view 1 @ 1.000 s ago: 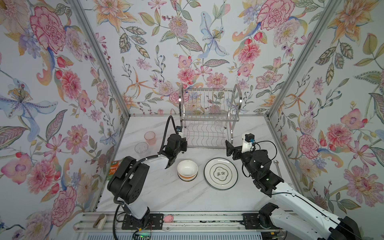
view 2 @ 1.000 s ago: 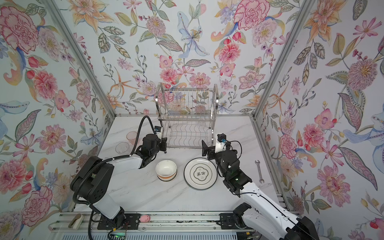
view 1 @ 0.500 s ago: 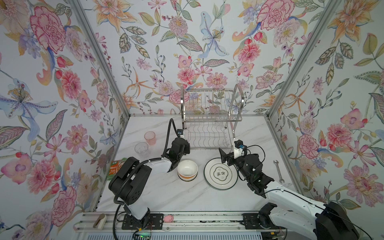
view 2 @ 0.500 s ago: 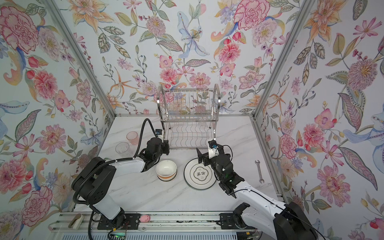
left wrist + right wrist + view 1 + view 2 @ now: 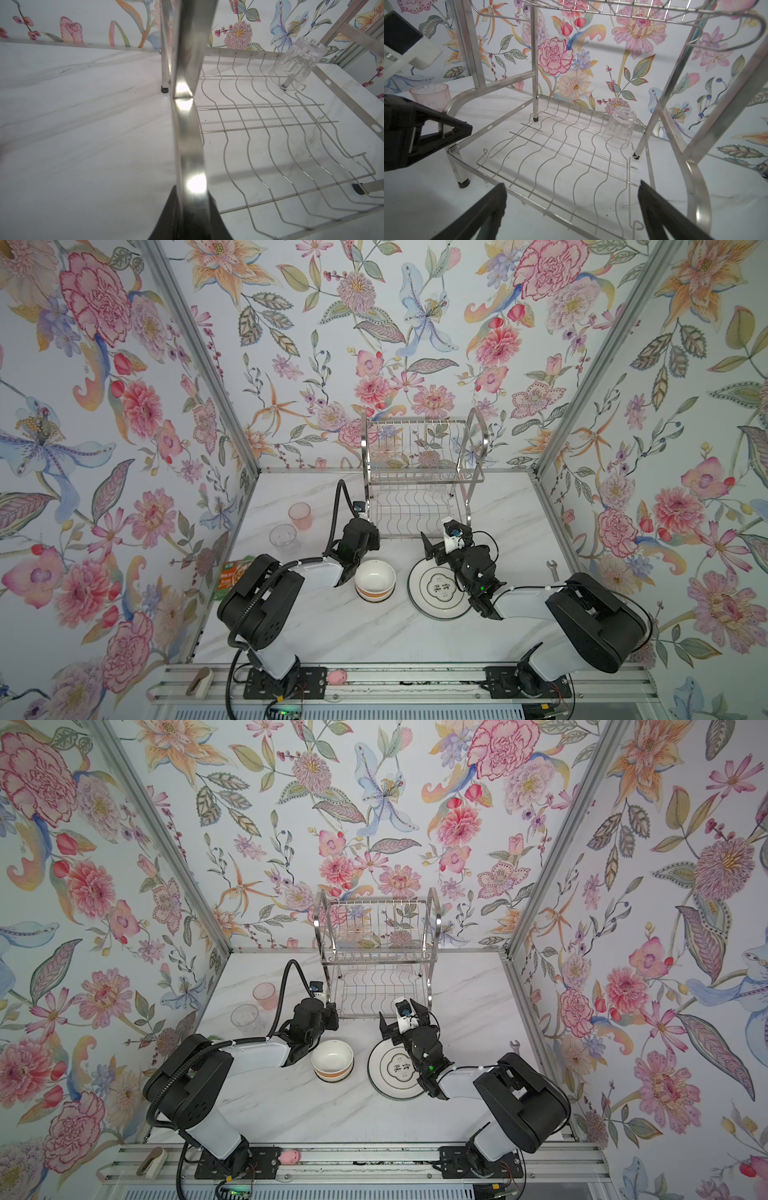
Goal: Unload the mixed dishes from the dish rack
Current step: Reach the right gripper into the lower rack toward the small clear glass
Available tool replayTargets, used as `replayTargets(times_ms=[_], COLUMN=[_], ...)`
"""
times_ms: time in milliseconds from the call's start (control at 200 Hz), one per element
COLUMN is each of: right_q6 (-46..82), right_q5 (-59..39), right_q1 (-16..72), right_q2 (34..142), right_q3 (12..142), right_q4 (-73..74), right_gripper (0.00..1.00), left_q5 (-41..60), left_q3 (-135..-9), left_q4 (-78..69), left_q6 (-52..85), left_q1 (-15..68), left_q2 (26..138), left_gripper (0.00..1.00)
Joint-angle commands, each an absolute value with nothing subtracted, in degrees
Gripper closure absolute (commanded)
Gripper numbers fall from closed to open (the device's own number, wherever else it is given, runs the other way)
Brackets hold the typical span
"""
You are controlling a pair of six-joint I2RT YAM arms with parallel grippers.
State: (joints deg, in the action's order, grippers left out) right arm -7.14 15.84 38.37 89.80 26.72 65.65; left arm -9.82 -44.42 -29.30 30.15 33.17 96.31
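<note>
The dish rack (image 5: 424, 489) (image 5: 376, 969) stands at the back of the table. One clear tumbler (image 5: 296, 62) (image 5: 619, 128) sits upside down at the far corner of its lower shelf. My left gripper (image 5: 373, 536) (image 5: 332, 1017) (image 5: 192, 197) is shut on the rack's left arched side frame, low near the front leg. My right gripper (image 5: 446, 537) (image 5: 402, 1017) (image 5: 571, 189) is open and empty, just in front of the lower shelf. On the table lie a white bowl (image 5: 375, 580), a dark-rimmed plate (image 5: 440, 591), a pink tumbler (image 5: 300, 515) and a clear tumbler (image 5: 283, 537).
A green-orange food packet (image 5: 232, 576) lies by the left wall, partly under the left arm. A steel wrench (image 5: 552, 568) lies near the right wall. The right arm's wrist hangs over the plate. Flowered walls close in three sides.
My left gripper has stayed at the rack's front left leg and closed on the frame. The right arm has dropped lower and shifted left toward the rack front, still open.
</note>
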Motion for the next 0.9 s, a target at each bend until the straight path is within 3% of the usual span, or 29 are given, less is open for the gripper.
replayTargets(times_ms=[0, 450, 896], right_q6=[-8.88, -8.44, -4.62], right_q5=[17.01, 18.32, 25.90], right_q1=[37.62, 33.24, 30.96], right_q2=[93.02, 105.85, 114.66], right_q3=[29.97, 42.12, 53.77], right_q4=[71.41, 67.48, 61.28], right_gripper=[0.01, 0.01, 0.01], left_q5=[-9.12, -8.21, -8.50], left_q3=[-43.68, -43.34, -42.89], left_q4=[-31.14, -32.49, -32.65], left_q6=[30.81, 31.64, 31.64], left_q1=[34.06, 34.32, 34.63], left_q2=[94.90, 94.53, 94.28], left_gripper=[0.83, 0.88, 0.89])
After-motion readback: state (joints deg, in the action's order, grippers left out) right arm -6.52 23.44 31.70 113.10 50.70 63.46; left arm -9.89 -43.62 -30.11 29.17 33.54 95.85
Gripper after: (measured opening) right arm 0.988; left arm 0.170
